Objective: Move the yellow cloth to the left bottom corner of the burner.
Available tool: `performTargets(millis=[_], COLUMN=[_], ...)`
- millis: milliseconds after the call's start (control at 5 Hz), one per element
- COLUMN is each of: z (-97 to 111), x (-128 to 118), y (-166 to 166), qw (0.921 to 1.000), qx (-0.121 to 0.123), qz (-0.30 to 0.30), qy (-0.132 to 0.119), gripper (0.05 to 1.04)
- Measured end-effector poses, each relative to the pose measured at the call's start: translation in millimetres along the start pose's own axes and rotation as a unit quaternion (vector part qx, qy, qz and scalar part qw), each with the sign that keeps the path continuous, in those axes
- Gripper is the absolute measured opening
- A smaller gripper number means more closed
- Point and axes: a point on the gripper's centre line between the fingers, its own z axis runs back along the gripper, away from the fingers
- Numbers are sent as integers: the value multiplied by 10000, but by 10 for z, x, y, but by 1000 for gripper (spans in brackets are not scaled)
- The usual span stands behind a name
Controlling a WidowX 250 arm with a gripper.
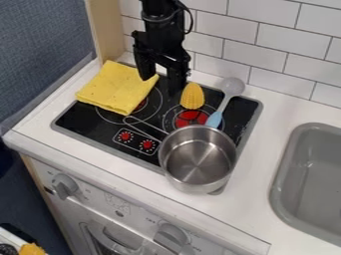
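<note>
My black gripper (160,84) hangs down over the back of the stove top, open, with its two fingers spread apart. Its left finger is at the upper right corner of the yellow cloth (116,88); whether they touch I cannot tell. The cloth lies folded and flat over the back left of the black burner plate (90,121), partly on the white counter behind it. It covers part of the left cooking ring.
A steel pot (198,158) stands at the plate's front right, its thin handle pointing back left. Behind it are a toy corn cob (192,96) and a blue-handled spoon (224,102). A grey sink (309,179) is at the right, a tiled wall behind.
</note>
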Motion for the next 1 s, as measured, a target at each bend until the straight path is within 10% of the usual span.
performTargets(millis=[1000], z=[-497], x=[-75], y=[925], qw=[9899], qx=[218], qz=[1326], qy=[454], gripper=[1001])
